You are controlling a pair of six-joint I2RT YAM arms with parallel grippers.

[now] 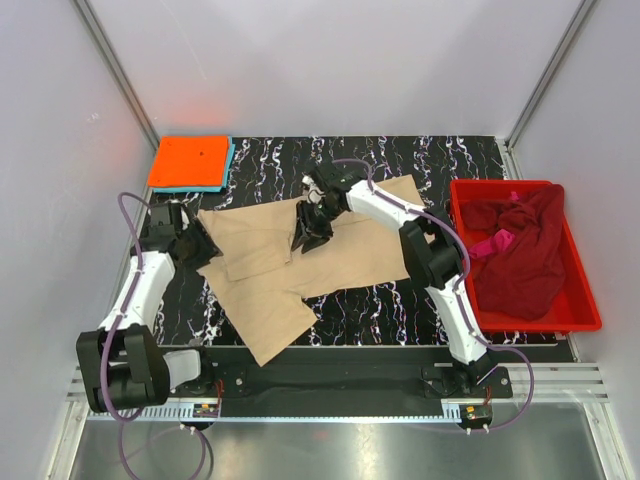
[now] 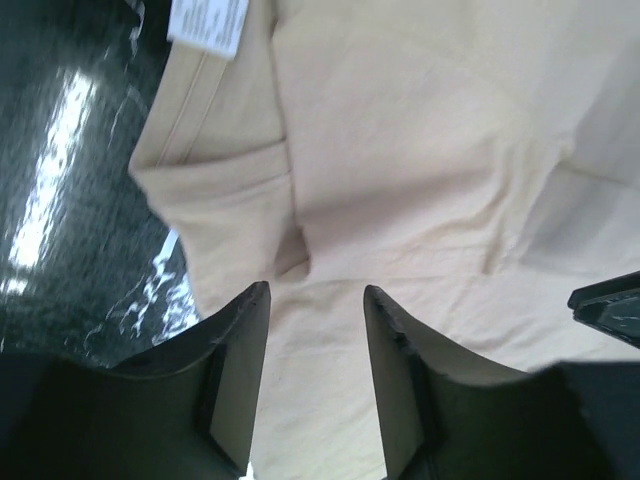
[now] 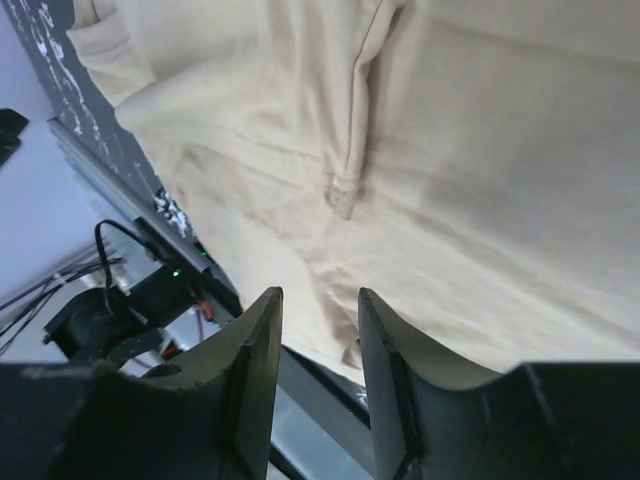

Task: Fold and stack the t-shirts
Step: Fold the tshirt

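Note:
A large tan t-shirt [image 1: 350, 255] lies spread on the black marbled table [image 1: 400, 160], with one part folded over at its left. My left gripper [image 1: 203, 245] is at the shirt's left edge. It stands open just above the tan cloth [image 2: 420, 150], with nothing between its fingers [image 2: 245, 330]. My right gripper [image 1: 302, 240] hangs over the middle of the shirt, also open and empty, with the tan cloth [image 3: 480, 180] below it. A folded orange t-shirt [image 1: 190, 162] rests on a light blue one [image 1: 229, 165] at the back left.
A red bin [image 1: 585, 300] at the right holds a crumpled maroon t-shirt [image 1: 525, 255] and a pink one [image 1: 492, 243]. The tan shirt's white label [image 2: 205, 22] shows near its collar. White walls close in the table, and a metal rail [image 1: 330, 375] runs along the near edge.

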